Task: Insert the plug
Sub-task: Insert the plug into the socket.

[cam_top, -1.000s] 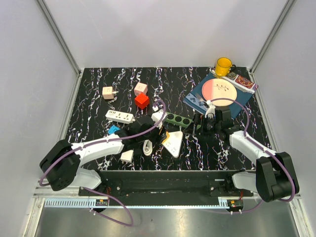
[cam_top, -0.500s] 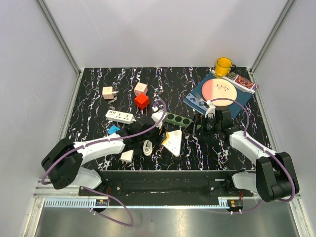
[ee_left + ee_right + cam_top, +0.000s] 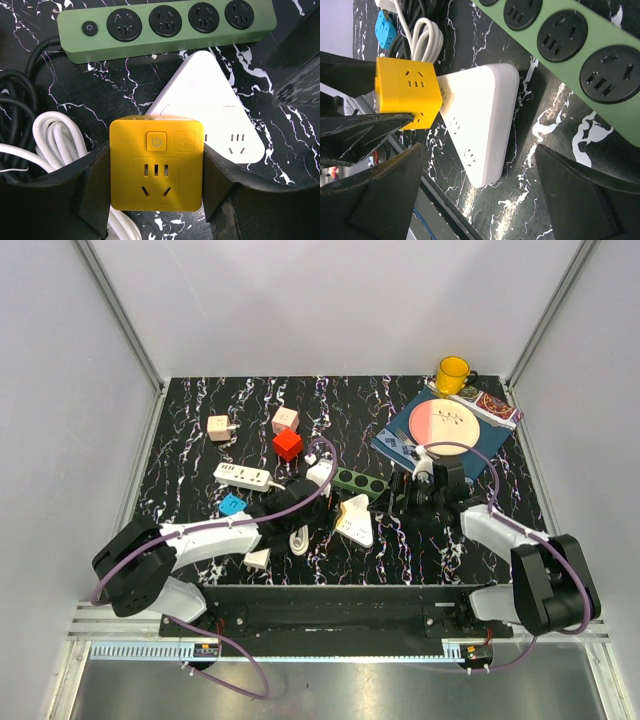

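Left gripper [image 3: 156, 182] is clamped on the yellow cube [image 3: 156, 150], which touches the left corner of the white triangle [image 3: 222, 117], on the near side of the green strip [image 3: 165, 25]. Right gripper [image 3: 477, 172] is spread wide, holding nothing. No legible text; the cube shows only a power symbol and a second small icon. Versus 1 s ago, the left arm and triangle have shifted farther right.

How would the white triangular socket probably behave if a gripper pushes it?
The white triangular socket looks rigid and is held off the table, so it would likely swing with the yellow cube, not slide. Its smooth shell may slip easily against the gripper.
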Controlling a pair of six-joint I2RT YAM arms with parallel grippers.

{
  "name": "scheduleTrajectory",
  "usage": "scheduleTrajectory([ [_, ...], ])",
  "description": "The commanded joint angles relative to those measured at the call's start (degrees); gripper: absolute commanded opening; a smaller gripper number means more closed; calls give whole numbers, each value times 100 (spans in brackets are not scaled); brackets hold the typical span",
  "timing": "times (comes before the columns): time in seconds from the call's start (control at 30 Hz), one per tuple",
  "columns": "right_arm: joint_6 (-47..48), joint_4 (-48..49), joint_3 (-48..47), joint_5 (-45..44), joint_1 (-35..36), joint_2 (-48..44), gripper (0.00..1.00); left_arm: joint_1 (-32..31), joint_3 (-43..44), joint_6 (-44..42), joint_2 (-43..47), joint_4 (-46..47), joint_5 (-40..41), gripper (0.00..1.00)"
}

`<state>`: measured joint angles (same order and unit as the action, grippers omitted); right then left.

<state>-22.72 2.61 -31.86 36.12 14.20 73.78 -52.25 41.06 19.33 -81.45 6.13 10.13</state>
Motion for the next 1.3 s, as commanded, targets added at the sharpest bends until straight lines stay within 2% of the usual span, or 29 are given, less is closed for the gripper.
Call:
scheduleTrajectory([
  [0.0,-443,723,109,247,-5,557,94,-145,42,352,-389,-411,472,0],
  [0.17,-856,1433,232,378,74,1164,85,-277,218,352,-530,-726,718,0],
  [0.4,-1260,1927,311,493,189,1788,75,-444,683,387,-1030,-1298,964,0],
  [0.5,-1384,2068,382,563,206,1912,62,-514,850,501,-1223,-1544,1078,0],
  [0.57,-1419,2094,434,581,206,1938,49,-584,913,545,-1329,-1676,1192,0],
  [0.63,-1454,2094,478,607,215,1939,43,-620,965,598,-1452,-1694,1219,0],
  [0.67,-1463,2094,496,616,215,1939,34,-655,983,615,-1531,-1694,1254,0],
  [0.8,-1542,2121,566,668,206,1903,16,-716,931,835,-1628,-1685,1430,0],
  [1.0,-1936,2629,759,730,206,1956,0,-813,448,1011,-1532,-1089,1588,0],
  [1.13,-2175,3043,856,800,198,2053,0,-822,26,1046,-1488,-212,1545,0],
  [1.27,-2210,3061,883,730,206,2044,0,-839,-238,1011,-1514,265,1649,0],
])
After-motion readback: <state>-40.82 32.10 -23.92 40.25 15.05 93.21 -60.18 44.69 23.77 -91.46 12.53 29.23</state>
